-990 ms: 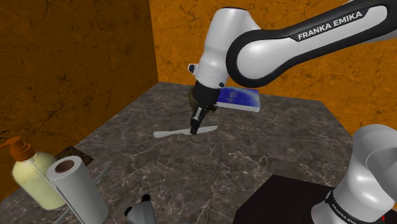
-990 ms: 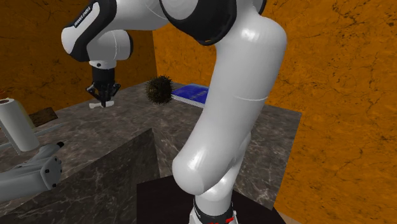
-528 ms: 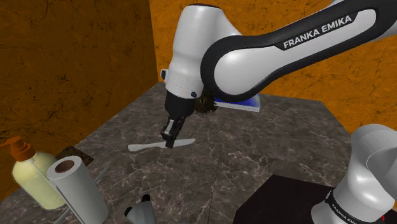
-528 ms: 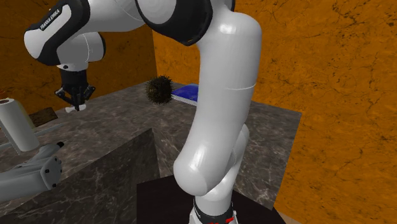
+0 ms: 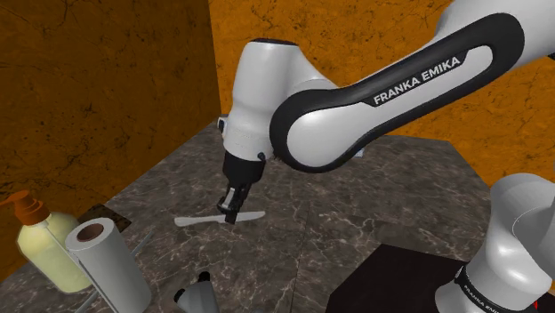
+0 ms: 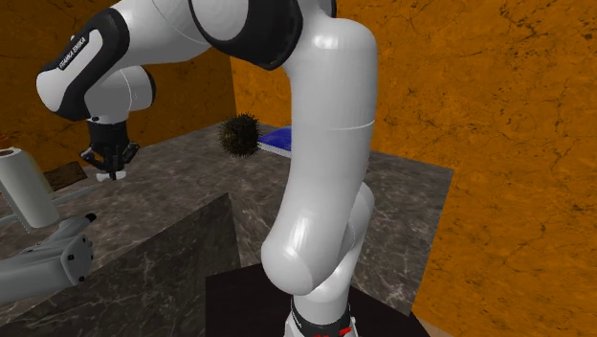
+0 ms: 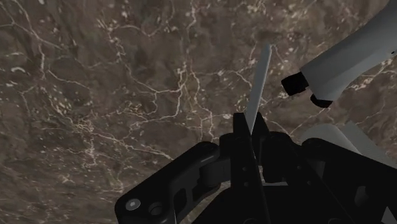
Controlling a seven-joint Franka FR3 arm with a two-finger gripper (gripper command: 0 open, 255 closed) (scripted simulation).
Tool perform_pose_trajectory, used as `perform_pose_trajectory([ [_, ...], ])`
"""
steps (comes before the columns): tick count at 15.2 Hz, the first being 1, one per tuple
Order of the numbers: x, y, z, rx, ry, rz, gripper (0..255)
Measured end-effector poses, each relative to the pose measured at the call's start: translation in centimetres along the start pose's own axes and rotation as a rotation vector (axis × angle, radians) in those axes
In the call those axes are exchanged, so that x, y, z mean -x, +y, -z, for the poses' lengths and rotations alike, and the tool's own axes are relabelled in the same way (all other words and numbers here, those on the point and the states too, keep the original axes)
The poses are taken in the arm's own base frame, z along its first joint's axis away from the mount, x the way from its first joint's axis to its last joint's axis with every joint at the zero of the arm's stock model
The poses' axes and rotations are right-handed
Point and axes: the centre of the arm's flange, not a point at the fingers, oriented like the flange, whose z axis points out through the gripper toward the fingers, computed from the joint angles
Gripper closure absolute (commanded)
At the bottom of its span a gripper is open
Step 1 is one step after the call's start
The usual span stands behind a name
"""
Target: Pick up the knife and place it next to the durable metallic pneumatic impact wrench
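**Shoulder view.** Jaws clamped on the knife (image 5: 200, 220), past its middle toward the shoulder view's right. Knife is pale grey all over, thin and flat. It sits roughly level, its length running left to right. Cannot tell whether it touches the desk (image 5: 356, 204).
- Desk top is dark brown-grey marble with pale veins.
- At the near left stands a yellowish soap bottle (image 5: 40, 253) with an orange pump, and a paper roll (image 5: 102, 258) just beside it.
- The grey impact wrench (image 5: 197, 296) pokes in at the bottom edge, nearer than the knife and apart from it.
- Walls are mottled orange, the left one darker brown.
- The black stand (image 5: 391, 280) is at the near right.

**Second exterior view.** Jaws hang over the desk (image 6: 172, 206) at the far left, with a pale end of the knife (image 6: 100, 175) showing just beneath them.
- The impact wrench (image 6: 48, 260) lies at the near left.
- The paper roll (image 6: 24, 187) stands upright behind it.
- A dark spiky ball (image 6: 239, 135) sits farther back, just beside a blue book (image 6: 277, 142).
- Orange walls stand behind.

**Wrist view.** The knife (image 7: 259, 89) is held between the two black fingers (image 7: 243, 137). It runs out from them as a narrow grey strip tapering to a point over the veined marble desk (image 7: 114, 76). A grey body with a black nose, apparently the impact wrench (image 7: 347, 57), lies close beside the blade without touching it.
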Motion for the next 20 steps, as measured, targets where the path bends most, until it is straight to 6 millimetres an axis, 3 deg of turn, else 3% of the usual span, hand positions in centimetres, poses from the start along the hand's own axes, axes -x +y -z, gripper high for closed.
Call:
perform_pose_trajectory([
  [20,2.2,1.0,-9.9,0.0,0.0,0.0,255],
])
